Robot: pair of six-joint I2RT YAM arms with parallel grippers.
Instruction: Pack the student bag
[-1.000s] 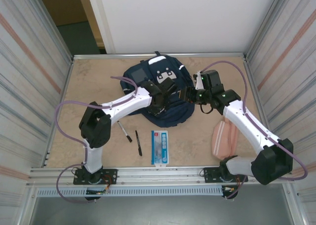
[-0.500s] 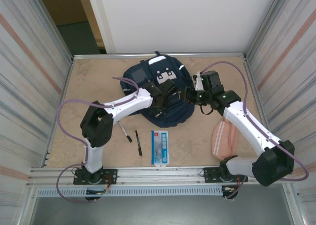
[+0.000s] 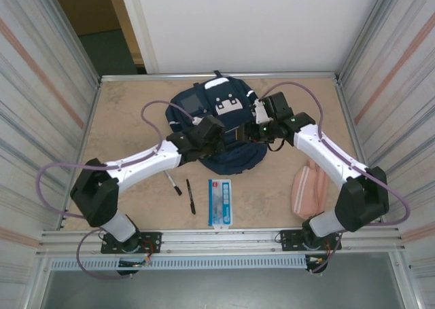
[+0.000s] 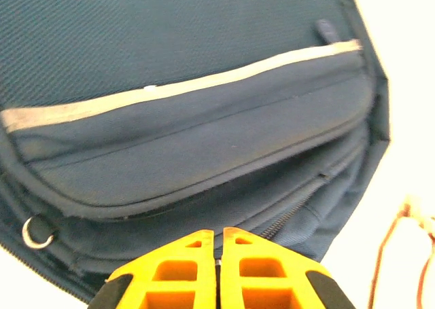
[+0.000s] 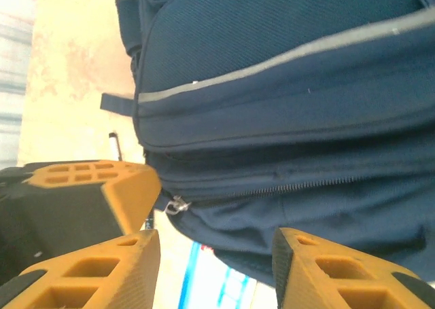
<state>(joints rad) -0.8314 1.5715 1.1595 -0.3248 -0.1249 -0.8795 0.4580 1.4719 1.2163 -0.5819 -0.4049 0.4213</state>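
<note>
Both arms have closed in on the student bag (image 3: pixel 231 161), which lies at twelve o'clock on the table (image 3: pixel 129 119). Our left gripper (image 4: pixel 217 244) has pinched together at the bag's zip (image 4: pixel 299 204), and our right gripper (image 5: pixel 216 241) stands apart at its three o'clock side. We judge unzipping comes next.

Work cell enclosure, viewed from overhead.
We note a beige, marbled table top (image 3: pixel 136 112) bounded by an aluminium rail (image 3: pixel 224 238) at 6 o'clock. Ribbed silvery wall panels stand at 9 o'clock (image 3: pixel 34 85) and 3 o'clock (image 3: pixel 401 64), each crossed by faint reddish stripes. A plain white panel (image 3: pixel 251 24) closes 12 o'clock. At 11 o'clock we see a gap (image 3: pixel 109 47) showing a brown surface and dark green floor. Lighting is even.
</note>
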